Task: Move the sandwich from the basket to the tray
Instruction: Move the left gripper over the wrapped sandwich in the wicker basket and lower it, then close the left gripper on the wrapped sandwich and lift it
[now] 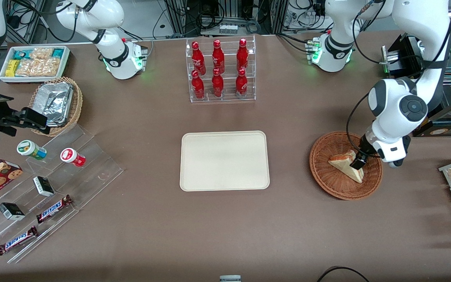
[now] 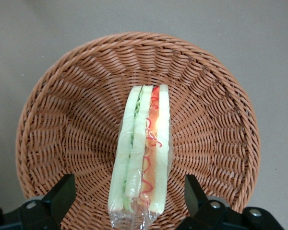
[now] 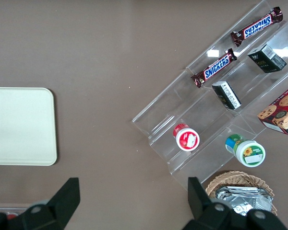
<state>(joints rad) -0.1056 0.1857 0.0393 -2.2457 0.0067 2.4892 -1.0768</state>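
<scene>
Clear-wrapped white bread with green and red filling is seen in the sandwich [image 2: 143, 153], a triangular wedge standing on edge in the middle of the reddish-brown wicker basket [image 2: 62, 110], which sits toward the working arm's end of the table. In the front view the sandwich [image 1: 347, 165] is seen leaning against the basket [image 1: 327, 176] floor, with the left gripper [image 1: 359, 161] still well above it. In the wrist view the gripper [image 2: 129, 194] is shown with jaws apart, one finger [image 2: 62, 191] on each side of the wedge, neither finger visibly touching the wrap. The item is judged light, soft and easily crushed; the film is likely slippery and loose at the crimped end. A hold across the two flat bread faces, near the middle of the wedge, is judged best, with gentle closing force so the filling is not squeezed out. A pinch on the wrap tail alone would probably slip. The cream-white tray [image 1: 225, 137] lies bare at the table centre, well apart from the basket. A rack of red bottles [image 1: 219, 68] stands farther from the front camera than the tray.
</scene>
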